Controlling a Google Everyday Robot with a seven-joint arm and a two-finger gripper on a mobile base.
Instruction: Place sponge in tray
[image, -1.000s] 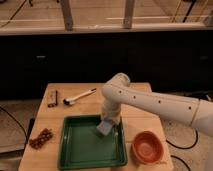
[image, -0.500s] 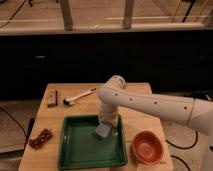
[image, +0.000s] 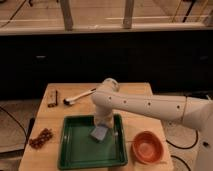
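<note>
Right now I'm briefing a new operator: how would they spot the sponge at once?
Find the wooden table, then the dark-green tray on its front half. Over the tray's upper right part, the gripper has its jaws shut on the sponge: a small, flat, blue-grey pad, unlike the round orange bowl beside the tray.

end effector (image: 101, 125) apparently gripping sponge (image: 99, 132) — over tray (image: 70, 152)

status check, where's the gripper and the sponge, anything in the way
Gripper over the tray, shut on the sponge. Sponge low above tray's upper right part, not released. Orange bowl beside tray, not in the way.
</note>
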